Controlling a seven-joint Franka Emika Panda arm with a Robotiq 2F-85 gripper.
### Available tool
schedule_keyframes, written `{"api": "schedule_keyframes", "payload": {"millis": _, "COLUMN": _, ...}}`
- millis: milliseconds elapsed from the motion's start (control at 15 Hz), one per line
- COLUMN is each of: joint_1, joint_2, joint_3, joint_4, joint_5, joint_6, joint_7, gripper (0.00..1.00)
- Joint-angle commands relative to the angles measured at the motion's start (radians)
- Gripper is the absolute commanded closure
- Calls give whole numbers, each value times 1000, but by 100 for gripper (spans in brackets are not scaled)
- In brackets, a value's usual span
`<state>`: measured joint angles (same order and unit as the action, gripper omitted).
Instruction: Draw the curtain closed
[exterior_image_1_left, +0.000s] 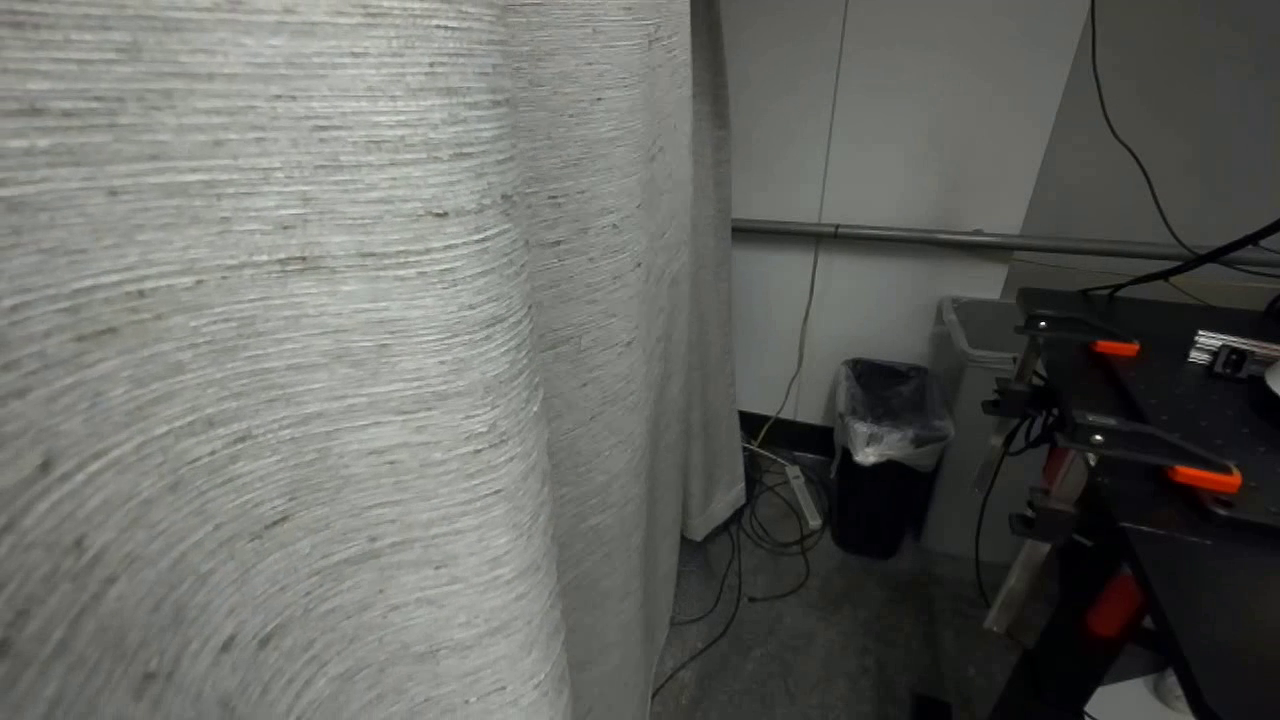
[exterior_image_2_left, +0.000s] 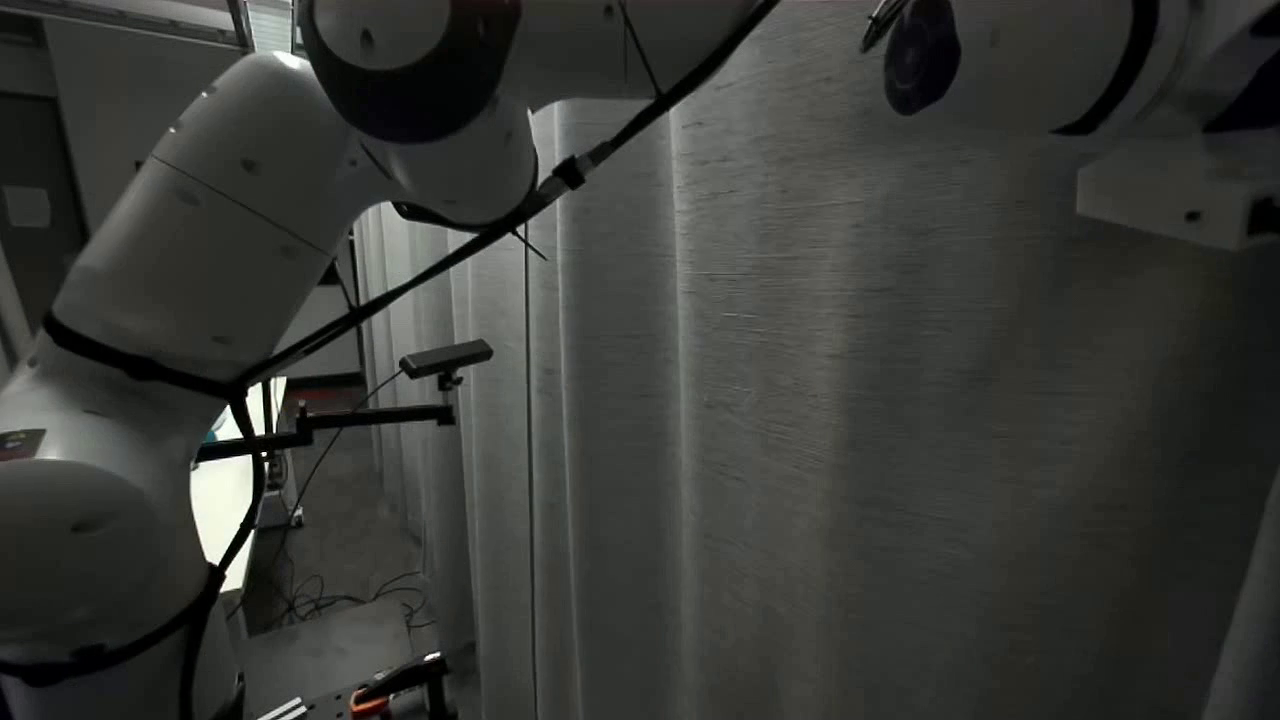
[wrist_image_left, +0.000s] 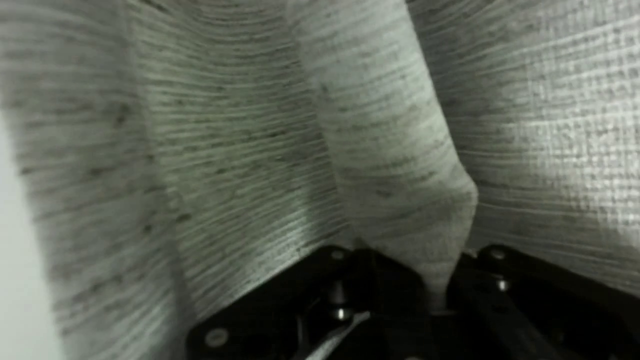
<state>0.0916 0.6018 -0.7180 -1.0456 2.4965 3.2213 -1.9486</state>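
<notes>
- Can observe in wrist view the gripper (wrist_image_left: 436, 295), clenched on a fold of the curtain (wrist_image_left: 380, 125), w/ the light grey cloth narrowing btw its black fingers (wrist_image_left: 390, 290).
- Can follow this brighter fold from the fingers upward & a bit to the L, w/ fine dark streaks on the cloth at both sides.
- Can find the curtain also in both exterior views, hanging in soft vert. folds.
- In an exterior view, can see the curtain (exterior_image_1_left: 330, 300) covering the L half & somewhat more, w/ its lower corner nr cords (exterior_image_1_left: 780, 548) & a power strip (exterior_image_1_left: 803, 497) on the floor (exterior_image_1_left: 840, 640).
- Farther to R there, can see a black bin (exterior_image_1_left: 870, 510) w/ clear bag, a grey bin (exterior_image_1_left: 970, 450) just beside, & a pipe (exterior_image_1_left: 930, 236) along the white wall (exterior_image_1_left: 930, 120).
- At far R, can see a black table (exterior_image_1_left: 1200, 600) w/ two clamps (exterior_image_1_left: 1130, 437), orange at the handle ends.
- In an exterior view, can see the curtain (exterior_image_2_left: 780, 400) from the middle to R edge, behind parts of the white arm (exterior_image_2_left: 210, 230).
- Can see the arm standing at L & crossing the top, w/ a black cable (exterior_image_2_left: 640, 120) running slantwise along it.
- Can see also a small camera (exterior_image_2_left: 446, 358) on a black bracket (exterior_image_2_left: 375, 415), in front of the curtain.
</notes>
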Motion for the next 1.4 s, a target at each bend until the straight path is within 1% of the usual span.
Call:
{"api": "schedule_keyframes", "payload": {"millis": 0, "joint_1": -159, "joint_2": 163, "joint_3": 62, "joint_4": 219, "joint_5": -36, "joint_6": 175, "joint_7": 111, "gripper": 99}}
{"api": "schedule_keyframes", "payload": {"millis": 133, "joint_1": -226, "joint_2": 184, "joint_3": 93, "joint_4": 274, "joint_5": -31, "joint_6": 251, "joint_7": 113, "gripper": 99}}
{"api": "schedule_keyframes", "payload": {"millis": 200, "joint_1": -247, "joint_2": 174, "joint_3": 135, "joint_4": 248, "joint_5": -194, "joint_6": 279, "joint_7": 258, "gripper": 99}}
{"api": "schedule_keyframes", "payload": {"millis": 267, "joint_1": -276, "joint_2": 177, "joint_3": 164, "joint_4": 249, "joint_5": -247, "joint_6": 315, "joint_7": 298, "gripper": 99}}
{"api": "schedule_keyframes", "payload": {"millis": 333, "joint_1": -299, "joint_2": 171, "joint_3": 202, "joint_4": 230, "joint_5": -336, "joint_6": 352, "joint_7": 372, "gripper": 99}}
{"api": "schedule_keyframes", "payload": {"millis": 400, "joint_1": -343, "joint_2": 187, "joint_3": 225, "joint_4": 286, "joint_5": -218, "joint_6": 385, "joint_7": 248, "gripper": 99}}
{"api": "schedule_keyframes", "payload": {"millis": 467, "joint_1": -363, "joint_2": 176, "joint_3": 272, "joint_4": 278, "joint_5": -239, "joint_6": 392, "joint_7": 244, "gripper": 99}}
{"api": "schedule_keyframes", "payload": {"millis": 533, "joint_1": -359, "joint_2": 162, "joint_3": 296, "joint_4": 270, "joint_5": -241, "joint_6": 384, "joint_7": 214, "gripper": 99}}
{"api": "schedule_keyframes", "payload": {"millis": 667, "joint_1": -338, "joint_2": 102, "joint_3": 367, "joint_4": 198, "joint_5": -240, "joint_6": 342, "joint_7": 128, "gripper": 99}}
{"api": "schedule_keyframes", "payload": {"millis": 733, "joint_1": -322, "joint_2": 58, "joint_3": 408, "joint_4": 144, "joint_5": -236, "joint_6": 314, "joint_7": 74, "gripper": 99}}
{"api": "schedule_keyframes", "payload": {"millis": 800, "joint_1": -326, "joint_2": 0, "joint_3": 521, "joint_4": 41, "joint_5": -429, "joint_6": 294, "joint_7": 181, "gripper": 99}}
{"api": "schedule_keyframes", "payload": {"millis": 867, "joint_1": -322, "joint_2": -34, "joint_3": 567, "joint_4": 0, "joint_5": -461, "joint_6": 284, "joint_7": 171, "gripper": 99}}
{"api": "schedule_keyframes", "payload": {"millis": 933, "joint_1": -315, "joint_2": -45, "joint_3": 568, "joint_4": 13, "joint_5": -340, "joint_6": 279, "joint_7": 40, "gripper": 99}}
{"api": "schedule_keyframes", "payload": {"millis": 1067, "joint_1": -322, "joint_2": -128, "joint_3": 656, "joint_4": -91, "joint_5": -333, "joint_6": 259, "joint_7": -20, "gripper": 99}}
{"api": "schedule_keyframes", "payload": {"millis": 1200, "joint_1": -357, "joint_2": -199, "joint_3": 750, "joint_4": -177, "joint_5": -301, "joint_6": 240, "joint_7": -109, "gripper": 99}}
{"api": "schedule_keyframes", "payload": {"millis": 1333, "joint_1": -394, "joint_2": -262, "joint_3": 809, "joint_4": -262, "joint_5": -281, "joint_6": 221, "joint_7": -159, "gripper": 99}}
